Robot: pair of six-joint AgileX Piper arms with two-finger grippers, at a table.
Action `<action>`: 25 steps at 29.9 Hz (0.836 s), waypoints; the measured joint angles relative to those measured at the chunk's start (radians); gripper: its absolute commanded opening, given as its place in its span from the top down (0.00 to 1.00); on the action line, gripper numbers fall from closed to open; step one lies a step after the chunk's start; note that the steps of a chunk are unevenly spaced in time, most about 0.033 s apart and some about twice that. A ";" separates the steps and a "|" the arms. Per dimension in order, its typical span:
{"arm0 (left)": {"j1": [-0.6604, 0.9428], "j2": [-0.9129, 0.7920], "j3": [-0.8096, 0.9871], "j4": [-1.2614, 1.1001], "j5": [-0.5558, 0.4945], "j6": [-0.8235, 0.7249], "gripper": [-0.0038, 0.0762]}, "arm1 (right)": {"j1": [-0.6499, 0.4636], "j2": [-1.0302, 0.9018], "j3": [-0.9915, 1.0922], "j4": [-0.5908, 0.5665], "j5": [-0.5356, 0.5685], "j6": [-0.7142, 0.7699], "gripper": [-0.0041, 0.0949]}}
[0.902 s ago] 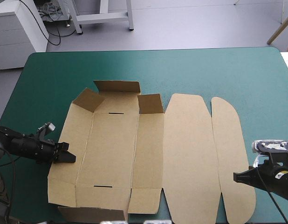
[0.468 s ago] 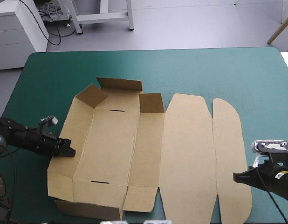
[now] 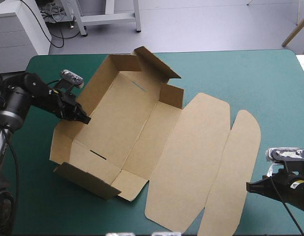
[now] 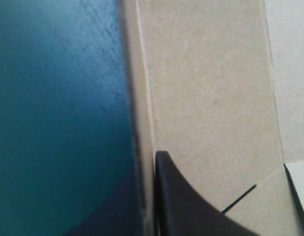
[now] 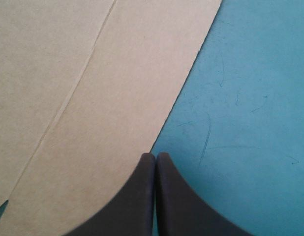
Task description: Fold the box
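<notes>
**On the worktop's left half: some walls up, lid flat**

On the left half of the teal-green worktop the box lies turned askew. Its long left wall, the far end and a near end flap stand raised. The wall beside the lid seems flat, and I judge that nothing is tucked yet, so most of the folding remains. The left gripper pinches the left wall between its black fingers. The right gripper, fingers pressed together on nothing, hovers at the lid's outer edge. Whether it touches the board I cannot tell. The lid's near corner is cut off.
</notes>
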 measured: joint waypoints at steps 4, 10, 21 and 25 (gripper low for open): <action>-0.171 0.018 -0.102 0.171 -0.018 -0.015 0.96 | 0.000 0.000 0.000 0.000 0.004 0.000 0.98; -0.420 0.059 -0.141 0.396 -0.132 -0.016 0.96 | 0.000 0.000 0.000 0.000 0.034 0.000 0.98; -0.702 0.122 -0.141 0.800 -0.359 -0.146 0.96 | 0.000 0.000 0.000 0.000 0.065 0.000 0.98; -0.753 0.129 -0.141 0.872 -0.377 -0.154 0.96 | 0.000 0.000 0.000 0.000 0.068 0.000 0.98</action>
